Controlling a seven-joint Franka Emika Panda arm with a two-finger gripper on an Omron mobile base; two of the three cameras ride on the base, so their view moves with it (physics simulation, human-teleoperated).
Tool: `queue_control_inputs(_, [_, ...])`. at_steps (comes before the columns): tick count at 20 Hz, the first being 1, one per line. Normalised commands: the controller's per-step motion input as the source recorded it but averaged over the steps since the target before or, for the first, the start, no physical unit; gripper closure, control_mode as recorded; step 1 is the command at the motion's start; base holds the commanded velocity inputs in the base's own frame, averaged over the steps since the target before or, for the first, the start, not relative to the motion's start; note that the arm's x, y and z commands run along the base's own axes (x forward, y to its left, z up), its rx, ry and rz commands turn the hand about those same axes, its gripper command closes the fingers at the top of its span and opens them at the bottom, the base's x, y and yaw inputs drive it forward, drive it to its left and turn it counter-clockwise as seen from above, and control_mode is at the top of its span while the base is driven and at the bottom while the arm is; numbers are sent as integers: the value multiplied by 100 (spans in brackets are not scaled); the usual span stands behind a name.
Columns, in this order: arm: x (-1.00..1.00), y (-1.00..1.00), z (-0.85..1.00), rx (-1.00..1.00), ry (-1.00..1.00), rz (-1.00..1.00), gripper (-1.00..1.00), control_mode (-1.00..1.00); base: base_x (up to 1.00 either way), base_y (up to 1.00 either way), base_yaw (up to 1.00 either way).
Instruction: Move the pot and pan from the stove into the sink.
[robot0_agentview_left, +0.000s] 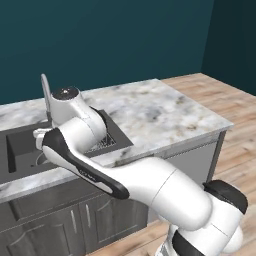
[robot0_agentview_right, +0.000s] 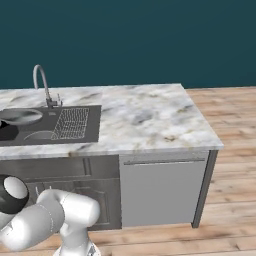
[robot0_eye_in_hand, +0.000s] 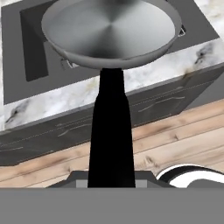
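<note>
The pan (robot0_eye_in_hand: 109, 30), shallow, round and grey, hangs level in front of the hand, held by its long black handle (robot0_eye_in_hand: 111, 131). My gripper (robot0_eye_in_hand: 111, 180) is shut on that handle's near end. Below the pan lies the dark basin of the sink (robot0_eye_in_hand: 30, 52). From the right base view the pan (robot0_agentview_right: 17, 116) hovers over the left part of the sink (robot0_agentview_right: 50, 131), near the curved chrome tap (robot0_agentview_right: 42, 82). My white arm covers much of the sink (robot0_agentview_left: 20, 150) in the left base view. The pot and the stove are out of view.
A wire mesh rack (robot0_agentview_right: 72, 122) sits at the sink's right end. White-grey marble counter (robot0_agentview_right: 145, 117) stretches to the right, over dark cabinets (robot0_agentview_right: 160, 187). Wooden floor (robot0_agentview_right: 225, 150) lies beyond the counter's end. A teal wall stands behind.
</note>
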Motion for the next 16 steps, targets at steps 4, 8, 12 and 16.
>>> queue_control_inputs(4, [7, 4, -2, 0, 0, -13, 100, -100, 0, 0, 0])
queue_control_inputs(8, [1, 1, -1, 0, 0, 0, 100, -100, 0, 0, 0])
queue_control_inputs(12, [2, 12, -22, -2, 4, 0, 100, -100, 0, 0, 0])
queue_control_inputs(16, [11, 27, -29, -4, 5, 0, 100, -100, 0, 0, 0])
